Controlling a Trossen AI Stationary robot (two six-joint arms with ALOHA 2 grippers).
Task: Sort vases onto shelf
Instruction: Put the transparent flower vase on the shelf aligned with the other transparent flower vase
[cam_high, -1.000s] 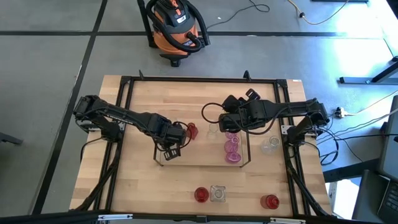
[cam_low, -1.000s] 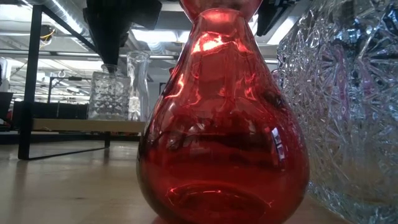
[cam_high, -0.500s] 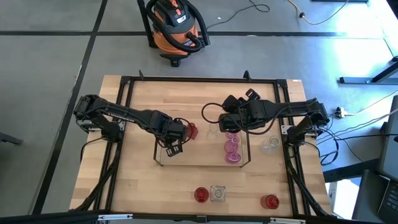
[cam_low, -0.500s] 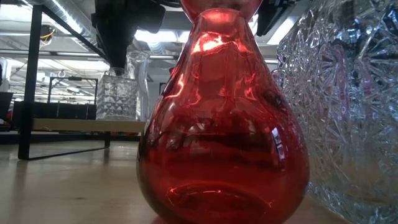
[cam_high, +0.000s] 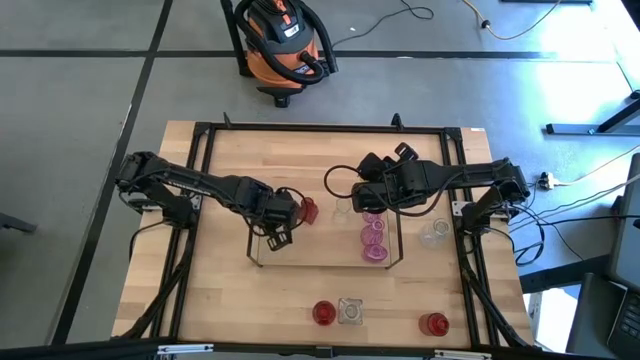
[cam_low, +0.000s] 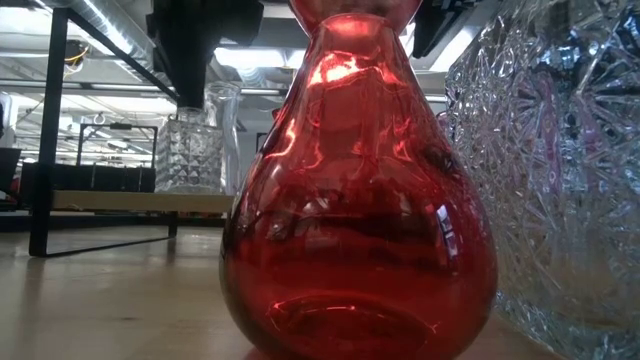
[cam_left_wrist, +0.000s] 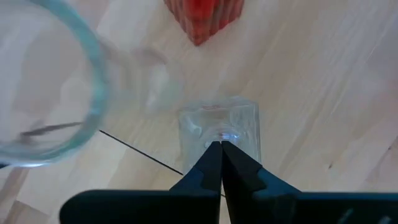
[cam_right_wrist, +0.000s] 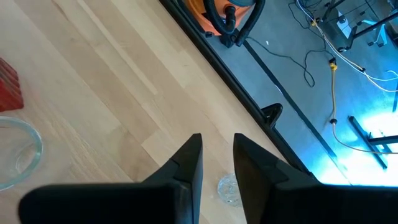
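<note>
Vases (cam_high: 374, 240) on pale wooden table (cam_high: 220, 290)

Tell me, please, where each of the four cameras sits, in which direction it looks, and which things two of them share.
High view: above the table, looking straight down; both dark arms, left gripper and right gripper over the thin dark wire shelf.
Low view: table height, level; round red glass vase fills it.
Left wrist view: looking down past shut fingers onto a square clear glass jar.
Right wrist view: past fingers towards the table's edge.
Shared: that jar also shows in the low view.
</note>
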